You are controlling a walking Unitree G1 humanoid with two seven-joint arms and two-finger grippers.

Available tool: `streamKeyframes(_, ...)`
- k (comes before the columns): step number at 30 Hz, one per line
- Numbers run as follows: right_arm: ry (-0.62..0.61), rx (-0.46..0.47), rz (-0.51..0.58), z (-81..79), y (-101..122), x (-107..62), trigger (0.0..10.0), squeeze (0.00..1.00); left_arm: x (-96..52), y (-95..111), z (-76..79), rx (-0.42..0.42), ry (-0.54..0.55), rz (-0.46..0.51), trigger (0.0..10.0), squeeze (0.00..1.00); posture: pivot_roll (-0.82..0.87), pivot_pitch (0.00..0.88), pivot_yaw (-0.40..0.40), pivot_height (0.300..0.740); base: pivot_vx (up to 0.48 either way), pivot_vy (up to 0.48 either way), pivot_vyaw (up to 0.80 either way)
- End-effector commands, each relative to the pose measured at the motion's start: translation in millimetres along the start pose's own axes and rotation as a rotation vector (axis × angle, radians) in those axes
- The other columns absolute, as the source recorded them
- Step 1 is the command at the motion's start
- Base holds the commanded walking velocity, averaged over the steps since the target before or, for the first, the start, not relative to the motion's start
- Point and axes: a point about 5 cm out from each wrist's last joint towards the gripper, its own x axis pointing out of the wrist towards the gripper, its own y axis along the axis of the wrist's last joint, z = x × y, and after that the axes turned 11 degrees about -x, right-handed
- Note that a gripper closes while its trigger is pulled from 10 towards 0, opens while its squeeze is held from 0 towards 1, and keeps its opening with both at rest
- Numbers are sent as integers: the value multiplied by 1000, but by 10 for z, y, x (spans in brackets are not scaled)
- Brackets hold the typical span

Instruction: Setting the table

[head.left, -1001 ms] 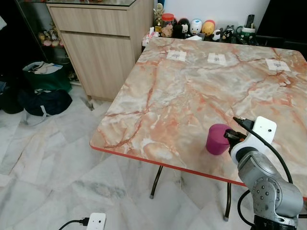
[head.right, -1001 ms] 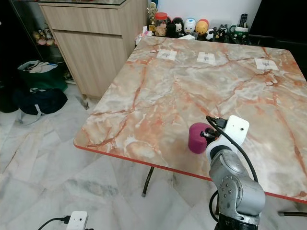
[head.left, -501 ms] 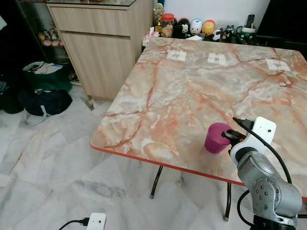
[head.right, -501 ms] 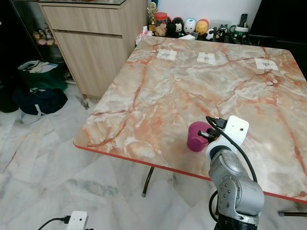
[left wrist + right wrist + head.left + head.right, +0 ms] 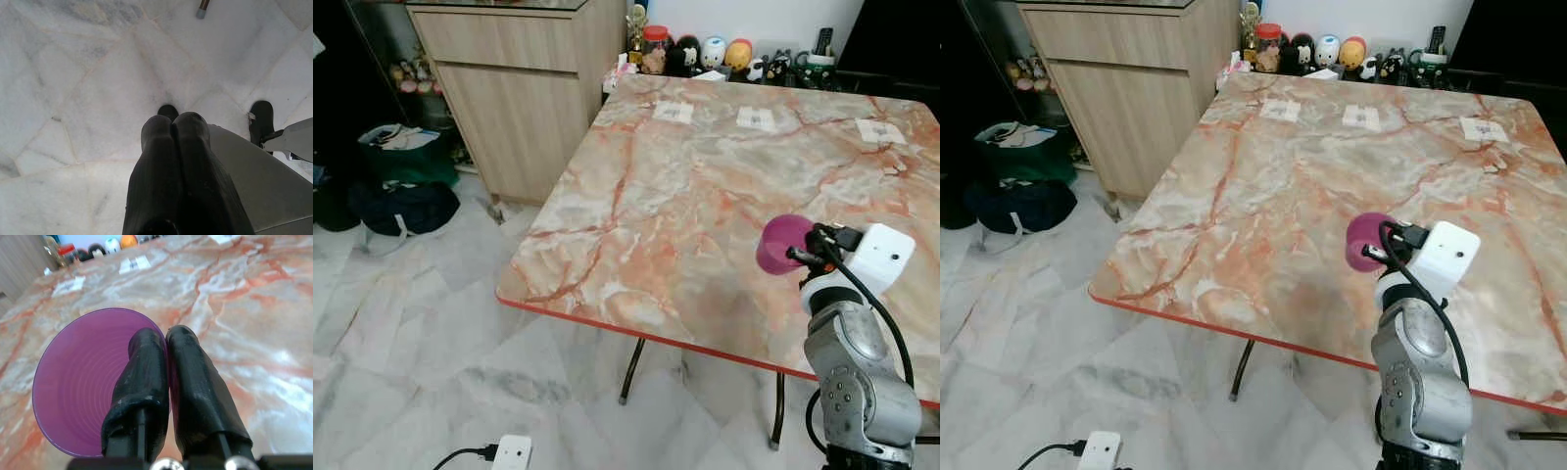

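A purple cup (image 5: 783, 242) hangs tilted above the marble table (image 5: 685, 196), near its front right part. My right gripper (image 5: 806, 254) is shut on the cup's rim (image 5: 168, 364), one finger (image 5: 142, 377) inside the cup and the other outside. The right wrist view looks into the cup's ribbed inside (image 5: 83, 391). My left gripper (image 5: 173, 132) hangs idle over the pale floor, shut with nothing in it.
Three paper tags (image 5: 756, 118) lie along the table's far part. Figurines and jars (image 5: 705, 54) line the far edge. A wooden cabinet (image 5: 524, 88) stands at the left, bags (image 5: 401, 186) on the floor beside it. The white camera housing of my left wrist is above the floor.
The right gripper has lifted the purple cup off the table and carried it up and slightly right, tilting it. The left arm has not moved.
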Motion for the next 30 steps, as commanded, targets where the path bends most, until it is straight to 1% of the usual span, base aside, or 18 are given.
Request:
streamKeyframes(1,-10,-25,54,10,61,-17,10000,0,-16,-65,-21,19,5,-27,10000,0,8,89,-7,740,0,0,0)
streamKeyframes(4,-27,-68,96,25,96,-8,10000,0,-16,-62,-19,25,4,-26,10000,0,7,89,-8,740,0,-236,0)
streamKeyframes(5,-26,-58,118,23,111,2,10000,0,-15,-62,-18,23,3,-26,10000,0,6,88,-8,740,0,-394,-781)
streamKeyframes(7,-24,-54,121,22,115,4,10000,0,-15,-61,-17,23,3,-25,10000,0,5,88,-9,740,0,-398,-781)
streamKeyframes(10,-29,-71,139,28,121,6,10000,0,-15,-60,-16,21,2,-25,10000,0,3,86,-10,740,0,-396,-754)
streamKeyframes(17,-24,-78,158,8,103,5,10000,0,-16,-63,-16,27,2,-26,10000,0,3,72,-6,740,0,-395,0)
streamKeyframes(25,-12,-77,171,-18,105,12,10000,0,-17,-64,-20,35,2,-26,10000,0,-1,62,-2,740,90,-395,0)
streamKeyframes(30,-25,-75,185,12,123,17,10000,0,-17,-65,-20,44,-1,-28,10000,0,-8,54,3,740,242,-397,0)
